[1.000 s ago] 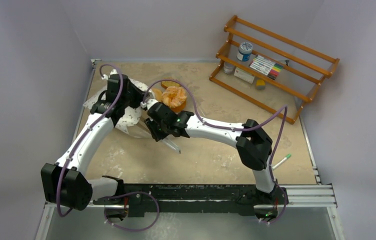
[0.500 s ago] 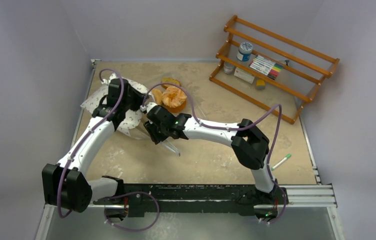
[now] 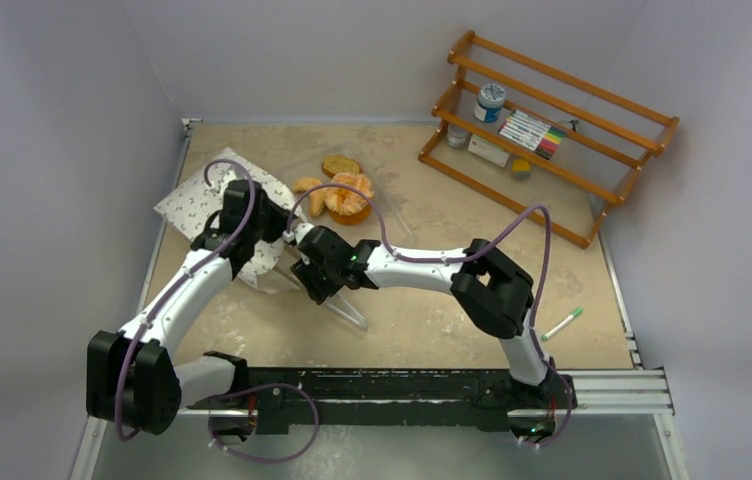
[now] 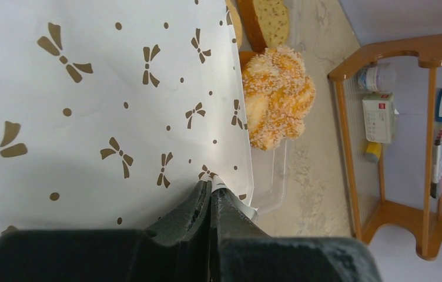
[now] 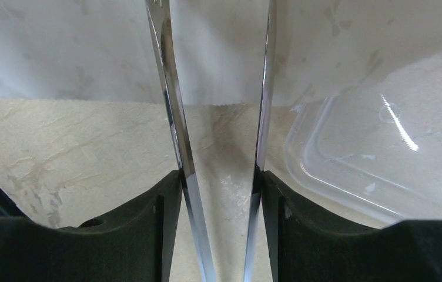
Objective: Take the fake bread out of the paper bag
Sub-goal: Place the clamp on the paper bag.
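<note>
The white paper bag (image 3: 197,198) with dark bow marks lies at the left; it fills the left wrist view (image 4: 89,106). My left gripper (image 3: 248,222) is shut on the bag's edge (image 4: 213,189). Outside the bag lie a sugared orange swirled bun (image 3: 347,196), a croissant (image 3: 305,185) and a brown slice (image 3: 340,165). The bun (image 4: 277,97) and the slice (image 4: 268,23) also show in the left wrist view. My right gripper (image 3: 312,278) is opening around the metal tongs (image 5: 174,123), whose blades point at the bag's edge (image 5: 77,47). The tong tips are out of view.
A clear plastic tray (image 5: 377,158) lies partly under the bag, to the right of the tongs; it also shows in the left wrist view (image 4: 274,188). A wooden rack (image 3: 552,120) with small items stands at the back right. A green marker (image 3: 562,322) lies near the right edge.
My left gripper has pulled the bag nearer and lower, and the bag now lies flatter to the left. The croissant and brown slice now show. My right gripper has shifted slightly left and nearer.
</note>
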`<state>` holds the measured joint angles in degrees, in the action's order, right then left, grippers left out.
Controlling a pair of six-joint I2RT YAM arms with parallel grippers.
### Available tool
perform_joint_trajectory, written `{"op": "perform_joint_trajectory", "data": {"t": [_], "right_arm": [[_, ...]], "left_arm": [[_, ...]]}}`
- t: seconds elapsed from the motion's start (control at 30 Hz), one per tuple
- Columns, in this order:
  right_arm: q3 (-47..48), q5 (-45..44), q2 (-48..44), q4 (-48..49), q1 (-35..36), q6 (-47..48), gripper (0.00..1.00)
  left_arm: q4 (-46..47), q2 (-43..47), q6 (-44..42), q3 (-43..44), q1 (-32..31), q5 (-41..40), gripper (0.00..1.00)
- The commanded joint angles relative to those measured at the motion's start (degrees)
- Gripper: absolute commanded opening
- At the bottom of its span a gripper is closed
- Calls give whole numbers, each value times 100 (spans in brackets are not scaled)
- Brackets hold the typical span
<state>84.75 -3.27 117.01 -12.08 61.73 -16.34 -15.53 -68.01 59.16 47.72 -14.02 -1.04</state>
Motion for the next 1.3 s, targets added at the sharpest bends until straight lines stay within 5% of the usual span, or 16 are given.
{"op": "perform_joint_trajectory", "data": {"t": [0.0, 0.4, 0.77, 1.27], "right_arm": [[26, -77, -9, 770, -223, -221, 54], [-180, 27, -294, 856, -219, -153, 59], [-480, -200, -1100, 672, -225, -219, 59], [-738, -69, -823, 864, -226, -290, 49]], "left_arm": [[-188, 282, -174, -343, -219, 178, 0], [249, 550, 78, -972, -235, -8, 0], [265, 555, 53, -718, -241, -2, 32], [-273, 852, -5, -51, -241, -273, 44]]}}
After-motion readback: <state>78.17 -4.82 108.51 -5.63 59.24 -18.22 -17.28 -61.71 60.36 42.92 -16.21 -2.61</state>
